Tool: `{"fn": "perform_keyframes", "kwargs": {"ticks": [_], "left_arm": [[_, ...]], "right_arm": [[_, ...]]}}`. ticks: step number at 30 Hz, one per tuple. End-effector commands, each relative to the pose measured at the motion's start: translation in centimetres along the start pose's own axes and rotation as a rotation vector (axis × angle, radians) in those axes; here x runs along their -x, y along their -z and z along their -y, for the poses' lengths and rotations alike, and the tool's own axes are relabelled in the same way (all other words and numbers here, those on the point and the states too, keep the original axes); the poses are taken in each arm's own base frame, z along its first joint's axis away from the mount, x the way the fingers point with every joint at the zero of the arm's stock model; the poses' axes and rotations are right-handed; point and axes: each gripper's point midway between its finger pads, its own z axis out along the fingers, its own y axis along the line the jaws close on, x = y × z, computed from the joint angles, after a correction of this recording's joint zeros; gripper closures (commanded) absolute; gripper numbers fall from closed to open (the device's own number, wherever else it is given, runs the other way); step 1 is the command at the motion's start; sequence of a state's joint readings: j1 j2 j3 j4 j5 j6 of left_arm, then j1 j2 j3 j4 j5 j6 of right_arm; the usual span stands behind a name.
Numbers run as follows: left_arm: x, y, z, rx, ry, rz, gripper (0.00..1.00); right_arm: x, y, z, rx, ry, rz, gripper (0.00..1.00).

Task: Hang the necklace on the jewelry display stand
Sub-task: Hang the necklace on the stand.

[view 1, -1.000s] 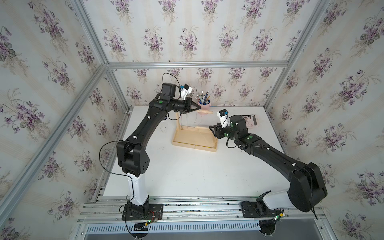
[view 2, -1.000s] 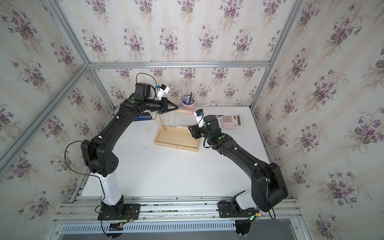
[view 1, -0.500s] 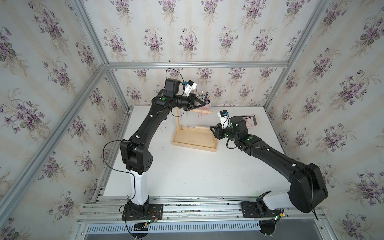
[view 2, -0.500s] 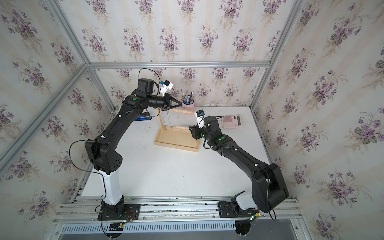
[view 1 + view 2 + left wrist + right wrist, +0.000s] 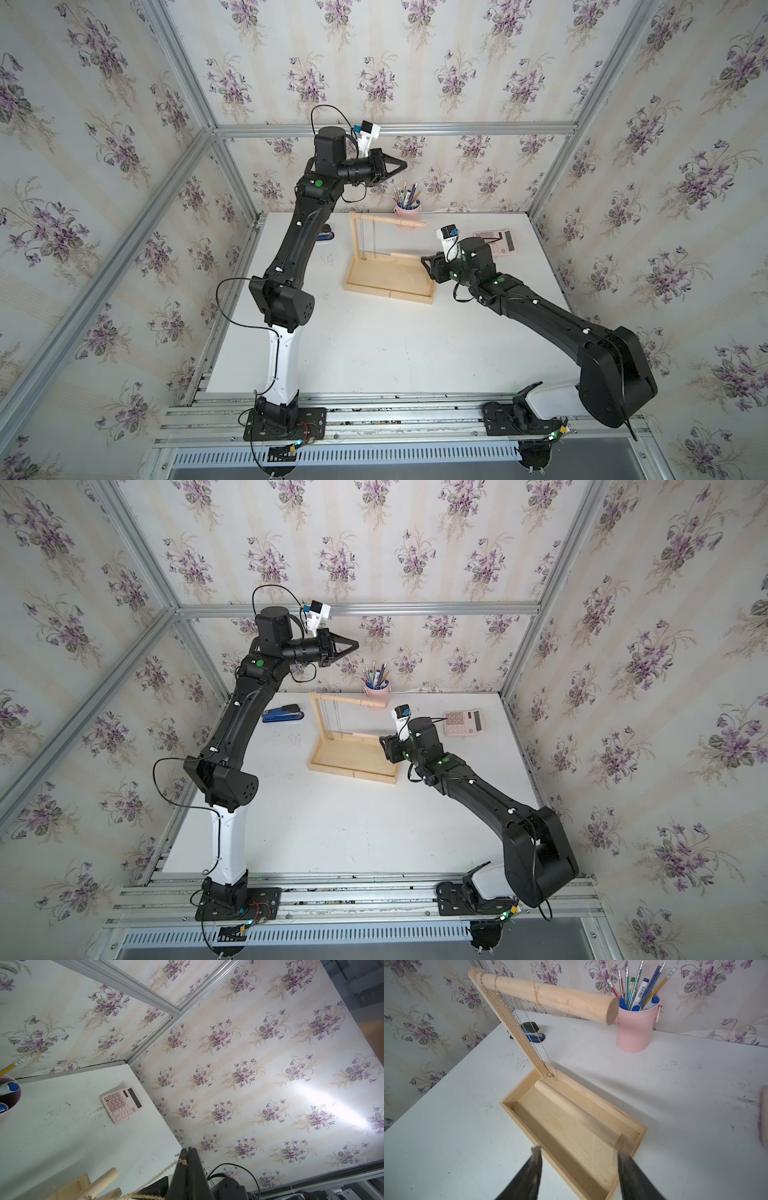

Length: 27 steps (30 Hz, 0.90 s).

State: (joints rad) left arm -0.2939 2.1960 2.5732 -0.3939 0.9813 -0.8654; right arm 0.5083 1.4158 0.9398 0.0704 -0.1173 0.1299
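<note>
L end effector (image 5: 401,165) clenched on thin gold chain necklace (image 5: 182,1161) above pale wooden jewelry display stand (image 5: 386,277). R end effector (image 5: 579,1149) released.

top views: high front, downward | wrist views: close, arm-mounted | shared: jewelry display stand (image 5: 388,294)

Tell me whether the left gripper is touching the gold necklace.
Touching. The left wrist view shows the gold necklace pinched in the shut left gripper, with the chain running straight out from between its tips.
</note>
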Motion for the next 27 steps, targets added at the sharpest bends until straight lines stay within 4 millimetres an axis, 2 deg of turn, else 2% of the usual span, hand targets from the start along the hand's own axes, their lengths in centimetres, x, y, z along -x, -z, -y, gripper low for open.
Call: {"fn": "perform_keyframes", "kwargs": {"ticks": [1, 6, 10, 19, 27], "left_arm": [[1.8, 0.0, 1.1, -0.042, -0.034, 0.069, 1.00], [4.1, 0.4, 1.4, -0.068, -0.032, 0.155, 1.00], [5.5, 0.6, 2.7, -0.118, -0.052, 0.212, 0.99], [4.4, -0.3, 3.3, -0.137, -0.103, 0.178, 0.98], [5.8, 0.2, 4.1, -0.135, -0.134, 0.252, 0.98]], "right_arm": [[0.6, 0.0, -0.3, 0.021, -0.021, 0.033, 0.42], [-0.1, -0.4, -0.4, 0.035, -0.043, 0.025, 0.42], [-1.0, -0.9, -0.7, 0.059, -0.068, 0.014, 0.42], [-2.2, -1.5, -0.8, 0.078, -0.090, -0.011, 0.43], [-2.3, -1.2, -0.9, 0.081, -0.089, -0.009, 0.43]]}}
